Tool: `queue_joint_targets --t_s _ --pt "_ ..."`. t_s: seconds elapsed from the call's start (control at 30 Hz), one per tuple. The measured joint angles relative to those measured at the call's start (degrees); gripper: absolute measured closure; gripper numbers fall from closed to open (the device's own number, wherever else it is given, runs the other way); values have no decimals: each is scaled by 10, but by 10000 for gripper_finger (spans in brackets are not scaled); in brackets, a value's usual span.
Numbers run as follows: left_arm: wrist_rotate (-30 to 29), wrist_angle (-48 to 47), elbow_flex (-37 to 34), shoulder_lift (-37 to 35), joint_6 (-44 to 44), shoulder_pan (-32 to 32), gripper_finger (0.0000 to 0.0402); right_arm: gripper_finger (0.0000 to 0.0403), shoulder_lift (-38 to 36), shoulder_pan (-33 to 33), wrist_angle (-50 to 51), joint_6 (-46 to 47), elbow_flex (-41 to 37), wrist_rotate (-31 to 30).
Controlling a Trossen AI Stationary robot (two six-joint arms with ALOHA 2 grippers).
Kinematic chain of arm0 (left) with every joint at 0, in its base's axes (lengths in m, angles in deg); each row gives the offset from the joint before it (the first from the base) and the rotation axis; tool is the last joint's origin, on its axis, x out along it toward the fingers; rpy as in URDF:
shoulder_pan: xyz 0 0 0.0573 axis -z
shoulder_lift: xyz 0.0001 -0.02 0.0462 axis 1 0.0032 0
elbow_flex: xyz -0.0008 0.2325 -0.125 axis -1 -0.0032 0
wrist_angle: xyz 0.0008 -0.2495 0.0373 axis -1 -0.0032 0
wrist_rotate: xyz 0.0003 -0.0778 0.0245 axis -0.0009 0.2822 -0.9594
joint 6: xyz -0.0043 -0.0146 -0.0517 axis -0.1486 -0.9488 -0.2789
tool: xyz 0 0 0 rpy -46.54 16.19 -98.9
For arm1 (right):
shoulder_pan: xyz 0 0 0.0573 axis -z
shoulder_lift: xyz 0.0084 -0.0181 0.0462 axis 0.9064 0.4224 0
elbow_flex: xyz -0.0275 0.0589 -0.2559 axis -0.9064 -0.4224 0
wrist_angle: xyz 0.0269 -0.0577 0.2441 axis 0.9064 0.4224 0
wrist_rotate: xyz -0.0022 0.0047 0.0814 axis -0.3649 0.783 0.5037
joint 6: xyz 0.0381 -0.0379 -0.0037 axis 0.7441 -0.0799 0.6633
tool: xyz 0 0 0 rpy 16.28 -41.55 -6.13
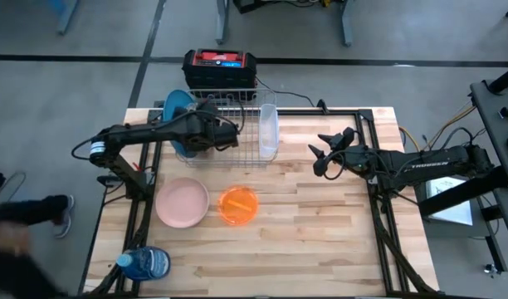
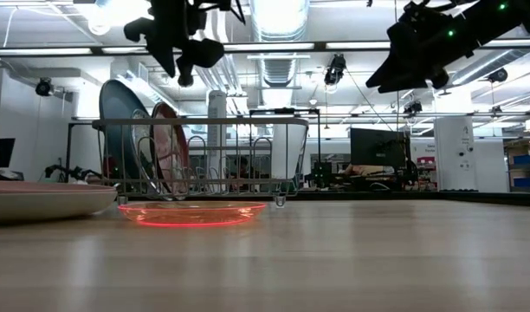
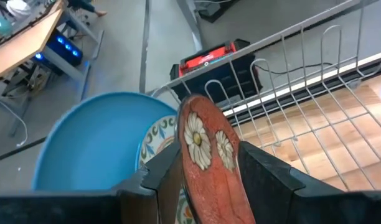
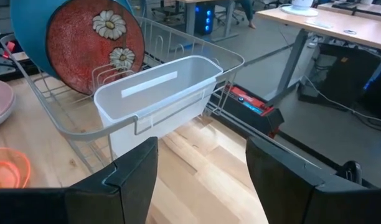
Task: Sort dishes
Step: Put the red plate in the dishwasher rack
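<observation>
A wire dish rack (image 1: 237, 154) stands at the table's far middle. In its left end three plates stand on edge in the slots: a large blue plate (image 3: 97, 143), a teal-white patterned plate (image 3: 156, 137) and a red plate with daisies (image 3: 206, 155). My left gripper (image 1: 221, 133) hangs open above the red plate, a finger on either side of its top rim. In the low view its fingers (image 2: 185, 80) are clear of the rim. A pink dish (image 1: 183, 202) and an orange bowl (image 1: 238, 204) lie flat on the table in front of the rack. My right gripper (image 1: 324, 154) waits open, right of the rack.
A white plastic container (image 4: 156, 93) hangs on the rack's right end. A blue water bottle (image 1: 146, 263) lies at the near left corner. A black and red box (image 1: 219, 62) sits behind the table. A person's legs (image 1: 21, 220) show at the left. The table's near right part is bare wood.
</observation>
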Motion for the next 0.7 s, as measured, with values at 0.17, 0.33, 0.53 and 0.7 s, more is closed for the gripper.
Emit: queue_joint_targets --t_s 0.17,0.33,0.53,0.7 --pt "0 -14 26 0 12 0 257 176 0 0 15 9 0 0" --pt "0 -25 46 0 29 1 257 171 0 0 23 14 0 0" --pt "17 -27 82 0 65 17 257 172 0 0 23 15 0 0" --pt "18 -28 113 0 94 54 257 172 0 0 24 15 0 0"
